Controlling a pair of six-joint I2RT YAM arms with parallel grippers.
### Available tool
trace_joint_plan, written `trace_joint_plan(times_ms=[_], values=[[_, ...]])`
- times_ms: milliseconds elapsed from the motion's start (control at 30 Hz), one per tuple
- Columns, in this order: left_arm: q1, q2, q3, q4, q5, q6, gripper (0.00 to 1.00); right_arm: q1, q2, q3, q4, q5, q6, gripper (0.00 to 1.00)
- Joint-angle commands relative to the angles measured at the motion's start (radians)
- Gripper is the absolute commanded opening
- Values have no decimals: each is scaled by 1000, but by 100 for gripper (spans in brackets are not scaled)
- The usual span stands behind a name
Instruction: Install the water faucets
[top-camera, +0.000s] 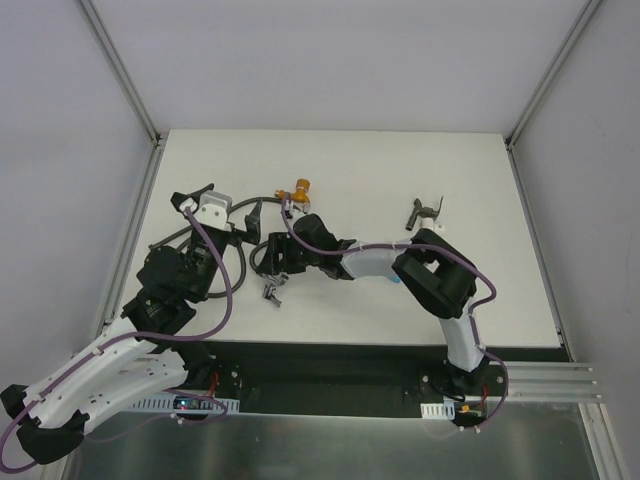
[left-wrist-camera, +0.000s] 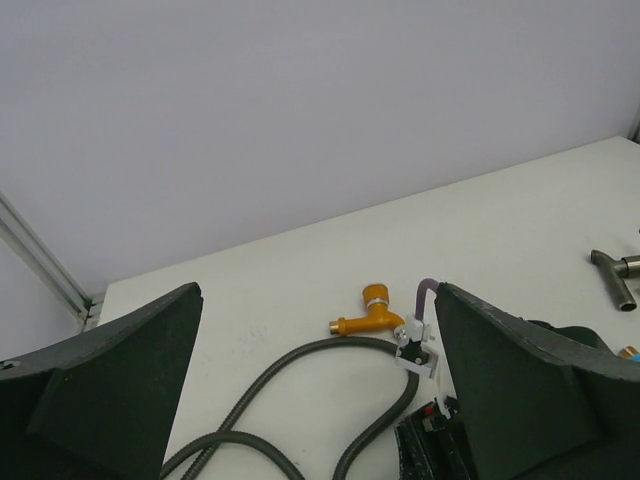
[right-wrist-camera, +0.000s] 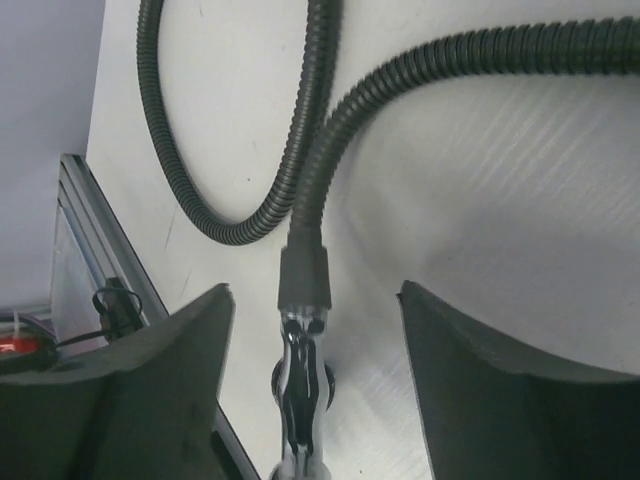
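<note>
2 black-and-white arms (top-camera: 112, 368), purple cables (top-camera: 231, 283)

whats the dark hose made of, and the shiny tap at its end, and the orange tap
The hose looks like flexible spiral-wound conduit, either dark metal or plastic-coated: it has fine ribs and a dull grey sheen. The shiny tap looks like polished chrome-plated metal, since it gives mirror-like reflections. The orange tap has a glossy orange coat and a brass-coloured spout tip. It may be metal beneath, but that is unclear.
</note>
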Motion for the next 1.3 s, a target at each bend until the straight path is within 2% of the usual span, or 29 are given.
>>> trace_joint_plan(times_ms=[0,100,200,267,300,433,667,767,1000,1067,1133,1267], values=[[15,-7,-5,54,-23,12,99,-31,-36,24,43,31,1,80],[23,-3,-4,57,-32,13,99,-56,-84,-2,12,56,-25,93],[38,-3,-4,58,-40,7,99,-85,-151,-28,-33,83,-65,98],[52,0,-2,58,-41,-3,99,-115,-190,-37,-63,88,-88,100],[64,0,-2,60,-44,-6,99,-125,-231,-45,-93,91,-110,96],[113,3,1,60,-67,-43,99,-200,-349,-43,-205,119,-188,96],[269,4,18,15,-81,-141,99,-359,-546,84,-686,401,-373,96],[338,1,27,-3,-93,-186,99,-428,-653,72,-790,528,-441,96],[371,-80,-8,75,-175,-116,99,-505,-1079,-25,-911,1009,-529,96],[372,-133,-30,118,-178,-79,99,-504,-1170,-37,-955,1067,-527,96],[371,-170,-53,147,-178,-59,99,-505,-1302,-62,-992,1110,-454,96],[371,-296,-48,75,-172,-79,99,-505,-1541,-120,-1041,1119,-472,96]])
